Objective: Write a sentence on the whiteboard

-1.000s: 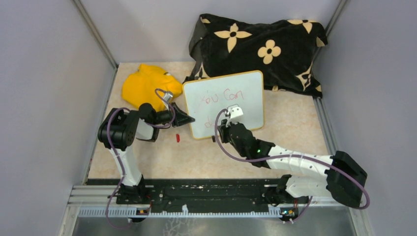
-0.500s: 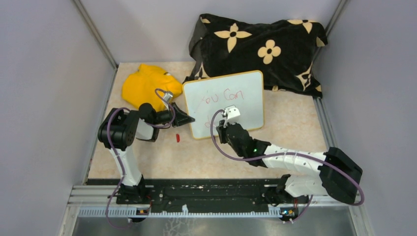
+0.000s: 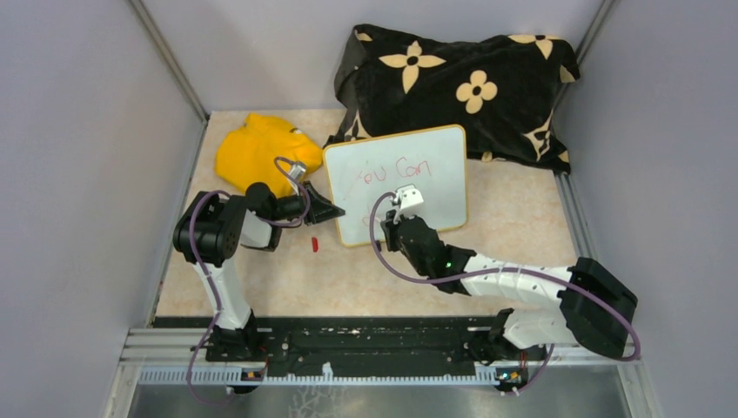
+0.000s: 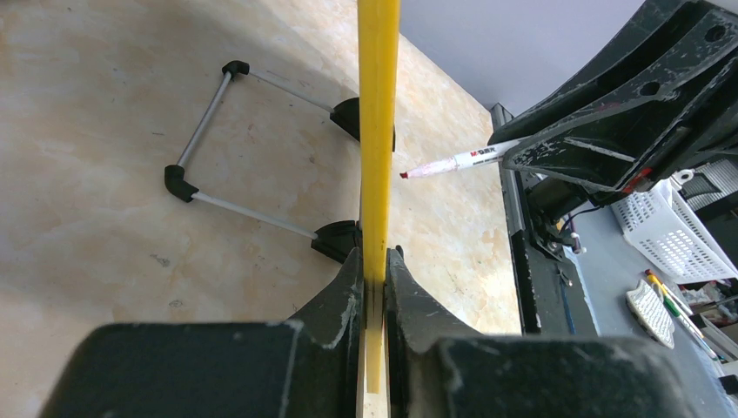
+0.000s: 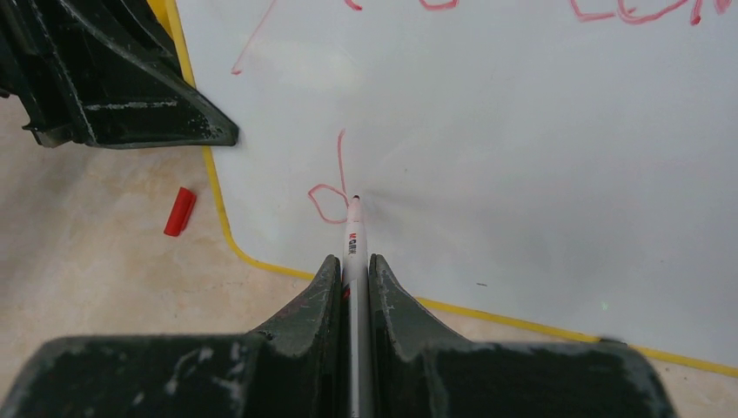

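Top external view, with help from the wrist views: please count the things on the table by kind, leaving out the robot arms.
2 cloths: yellow cloth, black flowered cloth
1 whiteboard
1 marker
1 red cap
Total: 5

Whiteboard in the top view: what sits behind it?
A black floral cushion lies behind the whiteboard; the board's top edge covers the cushion's near left part. A yellow cloth lies back-left.
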